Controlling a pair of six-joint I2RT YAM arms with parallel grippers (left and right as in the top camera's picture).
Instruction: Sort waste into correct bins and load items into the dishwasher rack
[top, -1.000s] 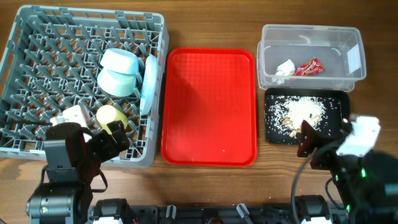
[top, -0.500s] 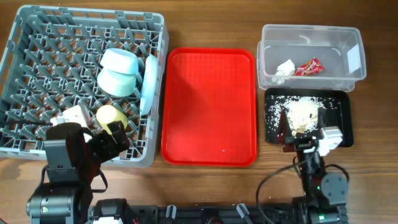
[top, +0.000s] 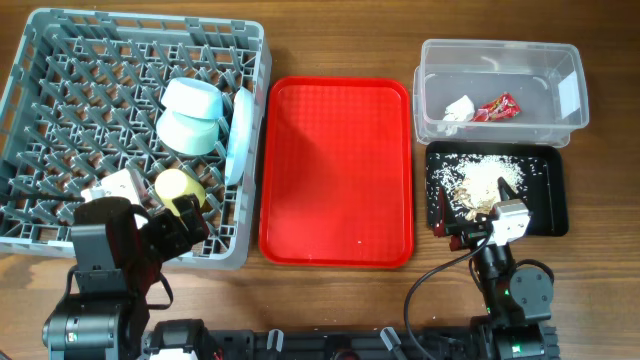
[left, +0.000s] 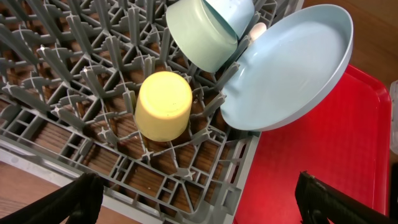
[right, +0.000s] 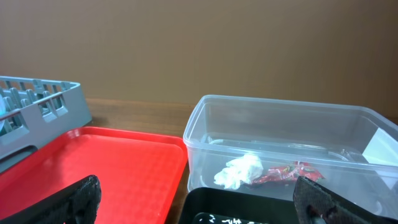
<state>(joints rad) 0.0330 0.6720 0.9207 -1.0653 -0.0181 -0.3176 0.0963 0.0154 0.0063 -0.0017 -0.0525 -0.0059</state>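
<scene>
The grey dishwasher rack (top: 60, 90) holds the pale-blue bowl (top: 190, 115), the pale-blue plate (top: 238, 135) on edge, and the yellow-green cup (top: 178, 187) upside down. My left gripper (top: 175, 222) is open and empty over the rack's front edge (left: 202, 205), near the cup (left: 163, 104), bowl (left: 205, 28) and plate (left: 292, 68). The clear tub (top: 570, 95) holds the white tissue (top: 459, 108) and red wrapper (top: 497, 107). The black tray (top: 555, 205) holds food scraps (top: 485, 183). My right gripper (top: 462, 222) is open and empty at the black tray's front (right: 193, 208), facing the tissue (right: 239, 171) and wrapper (right: 289, 171).
The flat red serving tray (top: 335, 170) lies between the rack and the bins, and shows in the left wrist view (left: 311, 168) and the right wrist view (right: 93, 168). A small whitish tip (left: 256, 29) pokes out between bowl and plate. Bare wood table (top: 330, 40) surrounds everything.
My right arm has moved left from the table's front right corner to the front edge of the black tray. The left arm and the rack's contents have not moved.
</scene>
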